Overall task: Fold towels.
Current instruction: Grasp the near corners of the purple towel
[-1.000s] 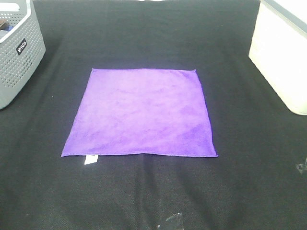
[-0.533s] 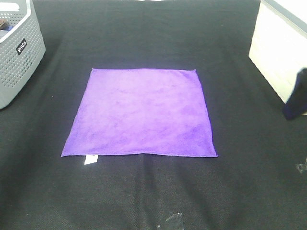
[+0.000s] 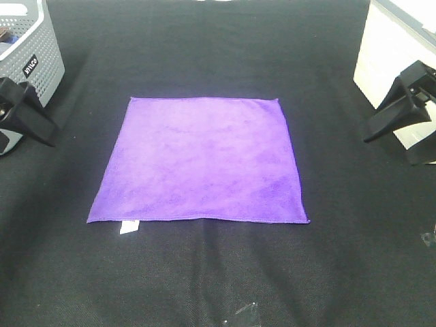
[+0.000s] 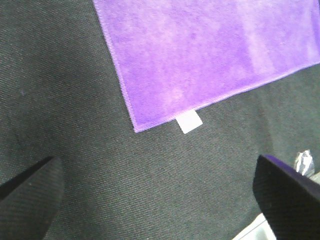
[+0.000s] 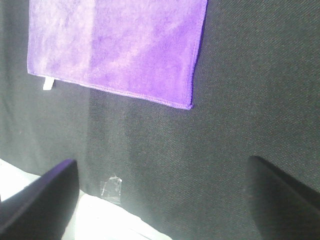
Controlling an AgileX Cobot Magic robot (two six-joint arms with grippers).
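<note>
The bright purple towel (image 3: 201, 160) lies flat and unfolded in the middle of the black table, its white tag (image 3: 128, 227) at the near left corner. My left gripper (image 3: 30, 116) hovers at the left edge, apart from the towel. My right gripper (image 3: 390, 133) hovers at the right edge, also apart from it. The left wrist view shows the towel's tag corner (image 4: 189, 121) beyond my left gripper (image 4: 157, 200), whose fingers are spread wide and empty. The right wrist view shows the towel's near right corner (image 5: 120, 45) beyond my right gripper (image 5: 160, 200), also wide open and empty.
A grey perforated basket (image 3: 30, 68) stands at the back left, just behind the left gripper. A white box (image 3: 398, 75) stands at the back right behind the right gripper. A scrap of clear film (image 3: 246, 312) lies near the table's front edge.
Both grippers have come into the exterior view, the right from the right edge, then the left from the left edge. The towel has not moved.
</note>
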